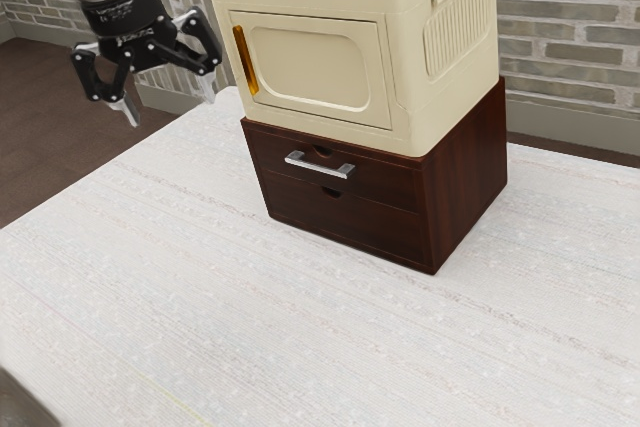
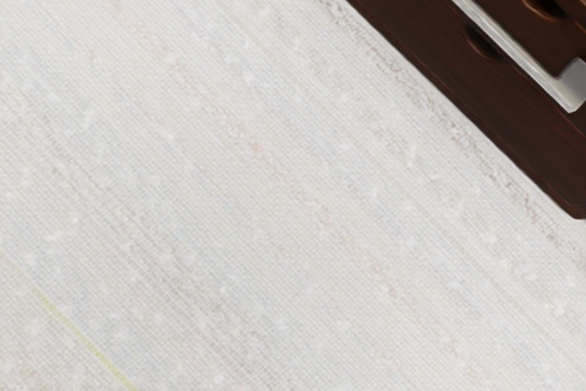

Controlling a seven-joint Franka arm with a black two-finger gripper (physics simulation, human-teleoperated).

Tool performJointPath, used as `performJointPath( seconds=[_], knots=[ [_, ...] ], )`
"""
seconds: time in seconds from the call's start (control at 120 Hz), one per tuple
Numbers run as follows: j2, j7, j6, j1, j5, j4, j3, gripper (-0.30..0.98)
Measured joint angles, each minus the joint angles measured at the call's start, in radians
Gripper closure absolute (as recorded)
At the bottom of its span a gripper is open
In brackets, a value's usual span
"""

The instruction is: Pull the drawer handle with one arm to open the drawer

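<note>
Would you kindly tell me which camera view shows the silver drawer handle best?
The exterior view: there the silver handle appears whole, both end mounts included, on the upper drawer of the dark cabinet. The wrist view shows the handle larger, but near a corner, one end running into the picture's edge.

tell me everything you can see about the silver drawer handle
The handle is a straight, slim bar with a block-like mount at each end, silver-grey and shiny like metal. It runs lengthwise across the front of the upper drawer in the dark brown cabinet, which looks closed. The open gripper is well away, not touching it.
</note>
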Motion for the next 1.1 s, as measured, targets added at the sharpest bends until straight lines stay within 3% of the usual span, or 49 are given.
performJointPath(
  seconds=[0.1,0.433,0.833,1.1],
  knots=[
    [0.014,-0.105,0.038,-0.009,0.0,-0.014,-0.001,0.0],
    [-0.023,-0.351,0.338,-0.04,-0.053,-0.311,0.007,0.0],
    [0.065,-0.515,0.644,-0.014,-0.065,-0.37,0.005,0.01],
    [0.083,-0.577,0.731,-0.014,-0.067,-0.406,0.005,0.12]
  ],
)
